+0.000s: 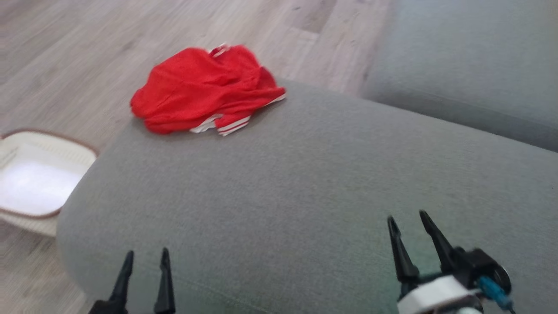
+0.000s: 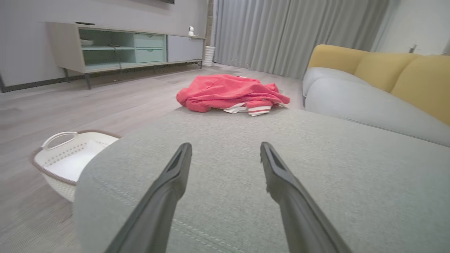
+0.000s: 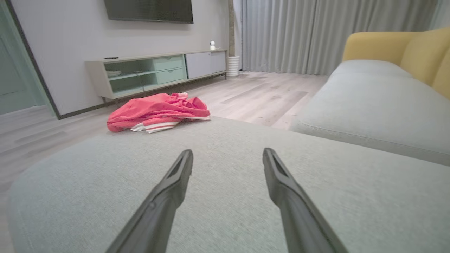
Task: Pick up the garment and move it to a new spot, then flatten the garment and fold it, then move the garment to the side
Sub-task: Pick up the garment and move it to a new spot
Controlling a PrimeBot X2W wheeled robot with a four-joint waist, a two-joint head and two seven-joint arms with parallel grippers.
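No writing, number, brand mark or sign can be read anywhere. The crumpled red garment with white striped trim (image 1: pixel 196 87), lying at the far edge of the grey fabric sofa cushion (image 1: pixel 305 183), shows only plain stripes.

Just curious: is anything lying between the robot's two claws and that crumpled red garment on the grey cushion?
Nothing visible. Only bare grey cushion lies between the open left gripper, the open right gripper and the red garment at its far edge. The white laundry basket stands on the floor, off to the left.
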